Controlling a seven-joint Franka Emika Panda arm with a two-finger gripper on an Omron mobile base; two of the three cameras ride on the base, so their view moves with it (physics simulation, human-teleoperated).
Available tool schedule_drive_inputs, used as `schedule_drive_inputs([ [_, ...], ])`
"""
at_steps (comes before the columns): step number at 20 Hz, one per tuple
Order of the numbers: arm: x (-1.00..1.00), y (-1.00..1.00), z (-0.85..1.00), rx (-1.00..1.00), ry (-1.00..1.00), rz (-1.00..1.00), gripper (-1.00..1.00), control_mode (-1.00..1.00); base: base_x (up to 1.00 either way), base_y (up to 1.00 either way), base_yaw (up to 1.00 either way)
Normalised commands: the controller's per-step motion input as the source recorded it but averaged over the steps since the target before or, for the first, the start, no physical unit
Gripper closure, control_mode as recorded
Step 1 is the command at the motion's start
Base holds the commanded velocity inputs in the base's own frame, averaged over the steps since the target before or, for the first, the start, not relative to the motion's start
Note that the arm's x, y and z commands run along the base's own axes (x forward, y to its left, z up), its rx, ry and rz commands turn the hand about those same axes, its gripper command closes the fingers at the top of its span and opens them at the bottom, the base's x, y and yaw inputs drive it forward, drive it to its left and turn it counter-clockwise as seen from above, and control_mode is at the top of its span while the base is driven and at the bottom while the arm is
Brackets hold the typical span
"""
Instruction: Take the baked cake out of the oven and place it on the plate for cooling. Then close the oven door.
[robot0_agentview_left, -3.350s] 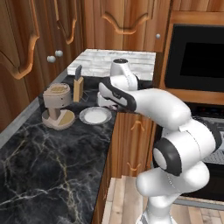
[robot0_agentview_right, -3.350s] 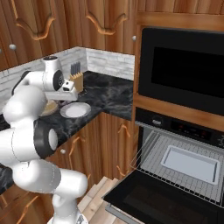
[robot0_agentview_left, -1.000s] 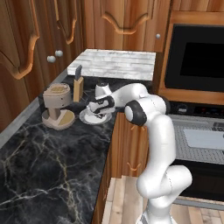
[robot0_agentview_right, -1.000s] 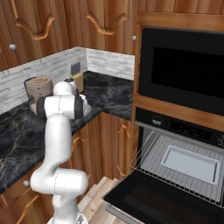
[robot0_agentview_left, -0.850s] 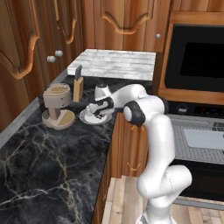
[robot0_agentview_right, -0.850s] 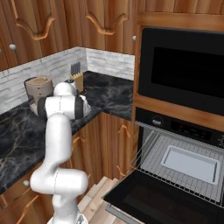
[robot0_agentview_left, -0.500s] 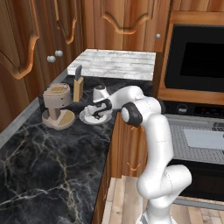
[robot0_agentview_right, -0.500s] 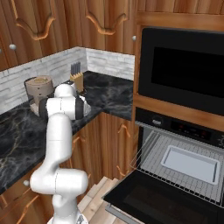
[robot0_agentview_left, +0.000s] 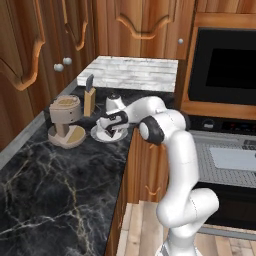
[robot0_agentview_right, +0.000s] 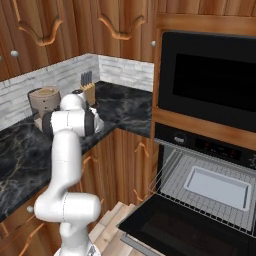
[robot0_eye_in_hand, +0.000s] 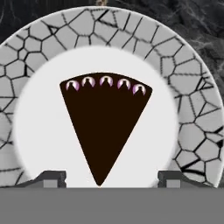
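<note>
The baked cake (robot0_eye_in_hand: 105, 127), a dark brown wedge with small pale dots along its wide edge, lies flat in the middle of the white plate (robot0_eye_in_hand: 39, 57) with the cracked-pattern rim. My gripper (robot0_eye_in_hand: 113, 177) hangs just over it, open, the fingertips (robot0_eye_in_hand: 51, 177) standing wide on either side of the wedge's point without touching it. In the left base view the gripper (robot0_agentview_left: 111, 129) is low over the plate (robot0_agentview_left: 99, 135) on the black counter. The oven (robot0_agentview_right: 220, 147) stands to the right, its oven door (robot0_agentview_right: 185, 230) dropped open.
A tan coffee grinder (robot0_agentview_left: 65, 120) and a wooden knife block (robot0_agentview_left: 90, 100) stand just left of the plate. A pale grey baking tray (robot0_agentview_right: 217, 187) sits on the oven's pulled-out wire rack. The black microwave (robot0_agentview_right: 210, 75) is above the oven.
The jaws have gone from shut to open, and the cake now rests free on the plate. The arm has barely moved.
</note>
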Motion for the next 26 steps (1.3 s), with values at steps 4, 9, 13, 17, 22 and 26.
schedule_drive_inputs([
  [4, -0.42, -0.08, 0.83, 0.03, -0.04, -0.03, -1.0, -1.0, 0.0, 0.0, 0.0],
  [9, -0.77, -0.25, 1.0, 0.09, -0.11, -0.02, -1.0, -1.0, 0.0, 0.0, 0.0],
  [13, -1.0, -0.4, 1.0, 0.09, -0.01, -0.03, -1.0, -1.0, 0.0, 0.0, 0.0],
  [17, -1.0, -0.48, 1.0, 0.08, 0.0, -0.01, -1.0, -1.0, 0.0, 0.0, 0.0],
  [22, -1.0, -0.51, 0.98, 0.01, 0.03, 0.0, -1.0, -1.0, 0.0, 0.0, 0.0],
  [26, -1.0, -0.66, 0.47, -0.01, 0.05, 0.0, -1.0, -1.0, 0.0, 0.0, 0.0],
])
